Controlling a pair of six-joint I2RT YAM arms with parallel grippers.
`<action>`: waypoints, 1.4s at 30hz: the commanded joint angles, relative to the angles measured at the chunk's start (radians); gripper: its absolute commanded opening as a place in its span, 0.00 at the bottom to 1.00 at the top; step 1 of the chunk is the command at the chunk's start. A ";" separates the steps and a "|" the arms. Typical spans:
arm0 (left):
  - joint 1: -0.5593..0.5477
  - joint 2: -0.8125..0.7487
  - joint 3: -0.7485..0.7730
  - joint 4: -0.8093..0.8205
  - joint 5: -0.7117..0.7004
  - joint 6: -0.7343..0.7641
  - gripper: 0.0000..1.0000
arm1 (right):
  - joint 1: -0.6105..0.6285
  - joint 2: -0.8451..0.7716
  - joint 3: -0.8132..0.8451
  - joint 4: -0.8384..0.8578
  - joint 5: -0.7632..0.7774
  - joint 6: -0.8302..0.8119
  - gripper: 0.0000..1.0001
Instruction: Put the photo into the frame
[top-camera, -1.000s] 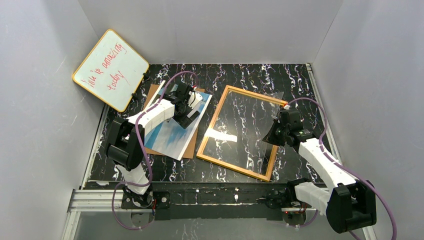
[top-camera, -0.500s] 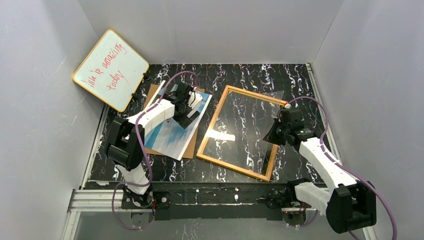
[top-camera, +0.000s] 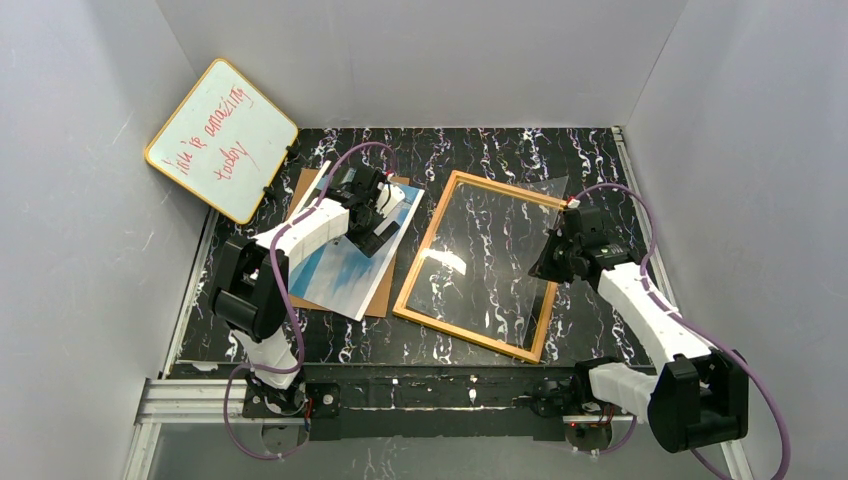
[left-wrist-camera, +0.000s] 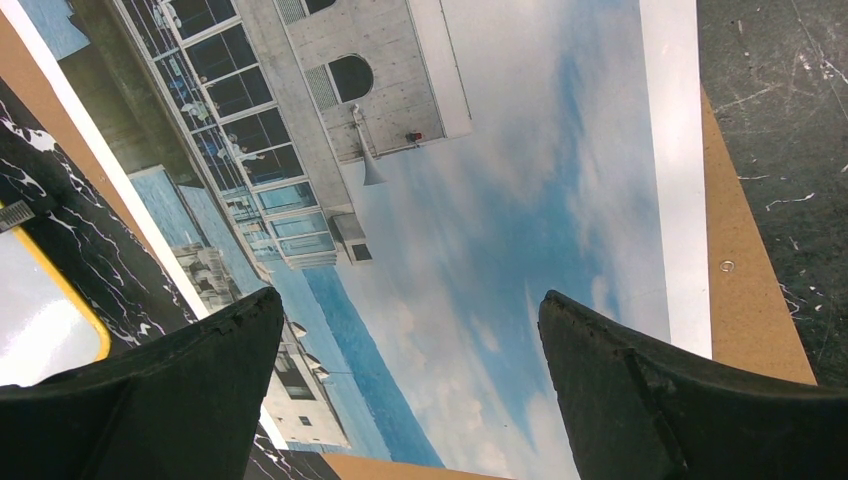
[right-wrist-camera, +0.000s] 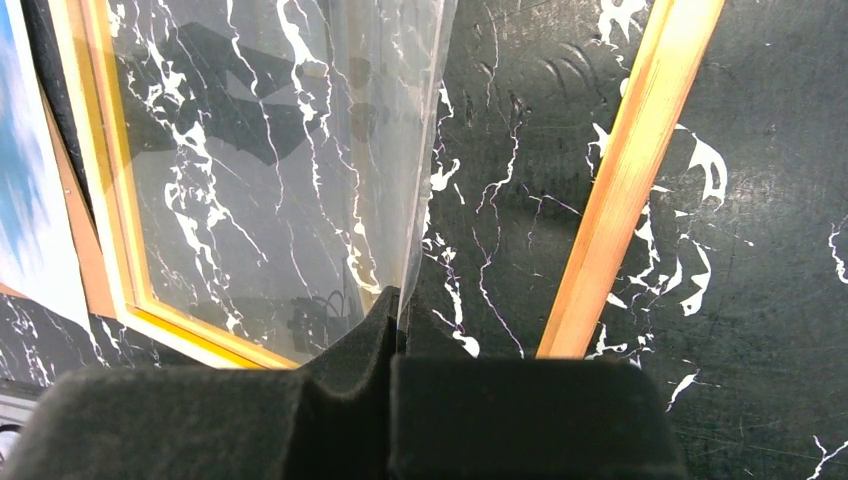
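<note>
Wide apart and empty, left fingers (left-wrist-camera: 180, 390) straddling glossy rectangular paper photo (left-wrist-camera: 480, 200) of white building and sky, flat on matte brown board (left-wrist-camera: 750, 310). Pinched shut, right fingers (right-wrist-camera: 340, 400) on edge of clear thin sheet (right-wrist-camera: 300, 150), seemingly lifted off slim orange-brown rectangular frame (right-wrist-camera: 620, 180) ahead.

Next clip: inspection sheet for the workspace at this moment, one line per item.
Surface: black marbled table, frame lying flat on it.
Job's things: photo face up on brown backing board, left of the frame; not in it yet.
Clutter: whiteboard with red writing leaning at far left.
Grippers: left gripper open above the photo; right gripper shut on the clear pane, its right edge lifted off the frame.
Cables: purple cables looped along both arms.
Surroundings: plain grey walls.
</note>
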 joint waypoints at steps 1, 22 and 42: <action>0.001 -0.057 -0.002 -0.028 0.010 0.002 0.98 | -0.005 0.007 0.056 -0.057 -0.017 -0.053 0.01; 0.001 -0.060 -0.010 -0.022 0.013 0.003 0.98 | -0.009 0.057 0.135 -0.132 -0.109 -0.131 0.01; 0.001 -0.061 -0.020 -0.019 0.020 0.003 0.98 | -0.016 0.062 0.148 -0.126 -0.142 -0.137 0.01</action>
